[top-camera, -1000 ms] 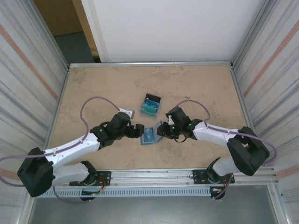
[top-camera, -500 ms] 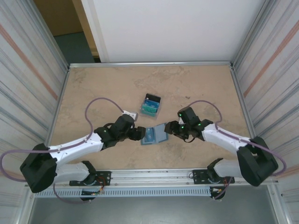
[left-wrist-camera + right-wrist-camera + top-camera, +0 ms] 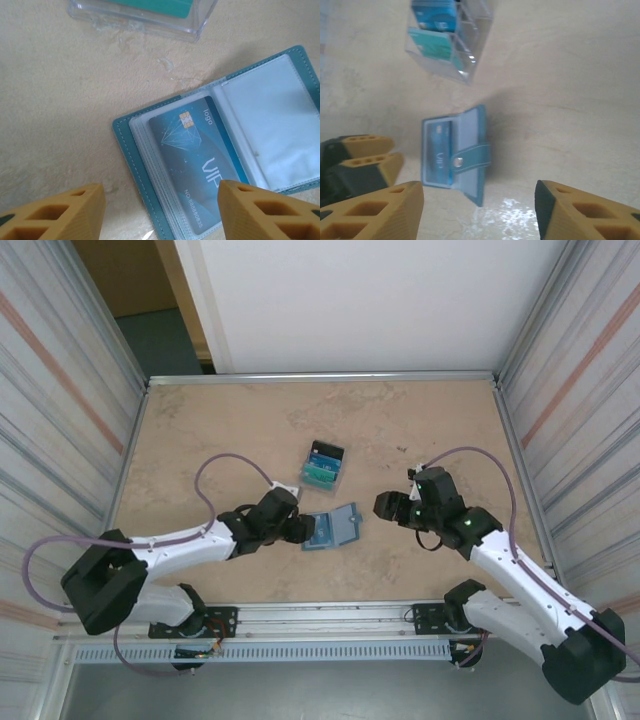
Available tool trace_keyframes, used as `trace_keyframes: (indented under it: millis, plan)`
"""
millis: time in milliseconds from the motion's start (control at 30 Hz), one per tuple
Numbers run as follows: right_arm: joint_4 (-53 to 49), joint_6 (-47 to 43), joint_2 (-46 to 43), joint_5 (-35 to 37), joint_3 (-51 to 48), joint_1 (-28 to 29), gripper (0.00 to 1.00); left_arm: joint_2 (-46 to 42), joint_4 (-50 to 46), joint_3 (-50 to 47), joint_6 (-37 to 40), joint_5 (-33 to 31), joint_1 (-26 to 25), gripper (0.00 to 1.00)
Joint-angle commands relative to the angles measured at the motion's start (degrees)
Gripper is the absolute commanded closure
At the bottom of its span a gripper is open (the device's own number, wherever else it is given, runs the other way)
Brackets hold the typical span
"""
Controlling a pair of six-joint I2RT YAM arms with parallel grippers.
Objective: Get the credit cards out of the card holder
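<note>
1. Two pincers, both empty. The left pincer [image 3: 300, 531] stands fairly wide with nothing gripped, and the right pincer [image 3: 380, 507] gapes just as freely over the bare table [image 3: 200, 440].
2. The step in hand looks to be drawing the blue card [image 3: 200, 155] from the card holder [image 3: 342, 524], which lies open with its empty half tilted up. The other cards [image 3: 435, 30] already stand in the clear tray [image 3: 323, 465], so part of the job seems done.
3. The holder lies just ahead of the left pincer's fingertips, with its card-bearing half nearest. In the left wrist view the holder's near corner falls between the two fingers. Whether anything touches, I cannot tell. The tray sits beyond the holder.
4. The holder lies ahead of the right pincer and clearly apart, its empty half and snap strap [image 3: 470, 157] on that side.
5. The next move probably calls for a narrow, shallow pinch on the card's edge alone, sliding it out along the pocket. The right pincer may need to pin the empty half, or the light holder could drag along.
</note>
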Motion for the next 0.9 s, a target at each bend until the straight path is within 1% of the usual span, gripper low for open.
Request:
trace_keyframes:
  millis: [0,67,133,233,400,600,733,867]
  plan:
    - [0.39,-2.46,2.63,0.58,3.94,4.5,0.5,1.37,3.18,-0.98,-2.69,1.08,-0.23,0.42]
    - [0.76,-2.65,6.42,2.8,6.25,8.36,0.59,1.92,4.96,-1.38,-3.1,2.36,-0.03,0.47]
    - [1.58,-3.19,11.35,2.98,8.36,11.29,0.67,2.24,6.72,-1.47,-3.04,3.85,-0.01,0.51]
    - [2.9,-3.01,18.05,2.72,10.81,14.5,0.75,2.71,9.5,-1.68,-3.35,5.75,0.01,0.54]
    - [6.23,-0.94,26.24,0.17,12.01,16.87,0.78,5.11,12.94,-3.03,-5.89,7.18,1.05,0.59]
    - [3.87,-0.01,34.11,1.14,15.07,19.53,0.81,7.46,15.79,-4.7,-8.21,8.54,1.79,0.62]
    - [3.34,1.8,37.79,2.1,15.02,18.88,0.84,7.64,14.96,-4.97,-8.34,8.12,1.97,0.64]
    - [6.57,2.38,36.98,1.61,12.22,16.38,0.85,7.86,14.05,-4.86,-8.21,8.05,2.27,0.65]
